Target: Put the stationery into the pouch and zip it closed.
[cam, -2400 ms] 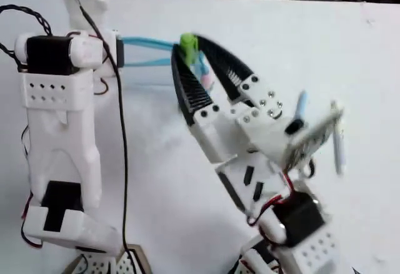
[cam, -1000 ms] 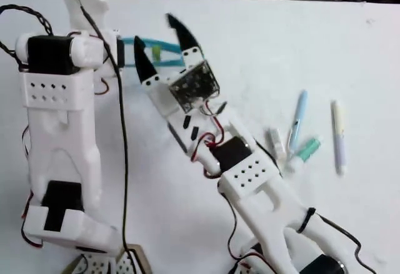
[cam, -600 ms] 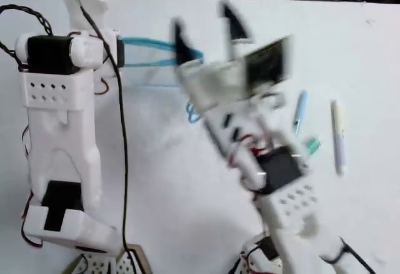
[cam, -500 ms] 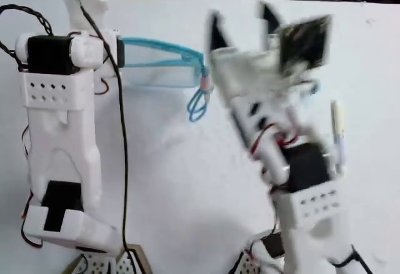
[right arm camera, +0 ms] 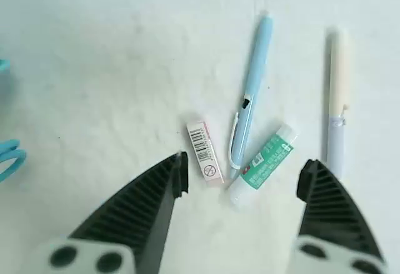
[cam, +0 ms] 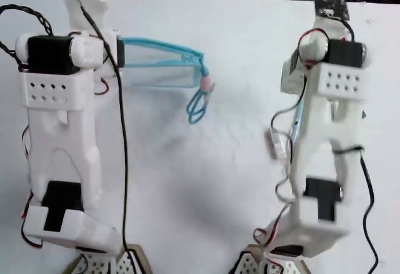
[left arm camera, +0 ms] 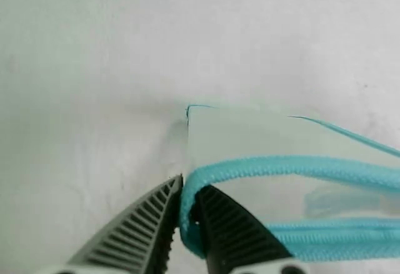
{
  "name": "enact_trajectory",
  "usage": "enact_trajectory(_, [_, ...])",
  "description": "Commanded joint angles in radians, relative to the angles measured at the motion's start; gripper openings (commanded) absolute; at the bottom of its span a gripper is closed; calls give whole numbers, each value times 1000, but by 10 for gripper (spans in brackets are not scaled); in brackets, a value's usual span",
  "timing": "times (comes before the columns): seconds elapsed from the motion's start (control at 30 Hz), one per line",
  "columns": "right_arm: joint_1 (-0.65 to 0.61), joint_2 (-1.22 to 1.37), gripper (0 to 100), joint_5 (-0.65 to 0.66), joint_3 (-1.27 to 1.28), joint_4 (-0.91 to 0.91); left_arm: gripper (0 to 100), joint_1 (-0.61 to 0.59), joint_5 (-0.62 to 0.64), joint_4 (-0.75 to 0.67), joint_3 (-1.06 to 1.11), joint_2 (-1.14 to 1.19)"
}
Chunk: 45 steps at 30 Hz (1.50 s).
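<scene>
Pouch (cam: 159, 67) lies upper centre-left in the high view, zip open. Its left end goes under the left arm (cam: 59, 130). The left gripper (left arm camera: 187, 186) is clamped on the zipper edge at that corner. Blue pull loop (cam: 197, 106) lies on the table (cam: 187, 192) off the pouch's right end. The right arm (cam: 322, 149) is at frame right, well apart from the pouch. The right gripper (right arm camera: 245, 167) is spread wide above the eraser (right arm camera: 204, 152), blue pen (right arm camera: 253, 92) and green tube (right arm camera: 265, 161), gripping none. Pale marker (right arm camera: 335, 99) lies just beside them.

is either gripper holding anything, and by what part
The left gripper pinches the pouch by the end of its zipper edge. The right gripper is open, holding nothing.
</scene>
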Motion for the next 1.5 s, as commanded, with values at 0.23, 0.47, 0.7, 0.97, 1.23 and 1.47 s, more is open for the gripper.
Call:
enact_trajectory(0.23, [73,334,276,12,-78,-237,23,7,11,-5,-5,-4])
enact_trajectory(0.47, [73,493,276,12,-86,-317,23,7,11,-5,-5,-2])
enact_trajectory(0.7, [82,506,180,37,-77,-430,23,10,11,-3,-5,-5])
enact_trajectory(0.97, [87,598,209,44,-57,-515,23,10,11,-5,-6,-2])
enact_trajectory(1.23, [119,630,208,46,-58,-515,23,10,11,-5,-6,-2])
enact_trajectory(1.47, [142,615,208,44,-86,-507,23,8,11,-5,-6,-2])
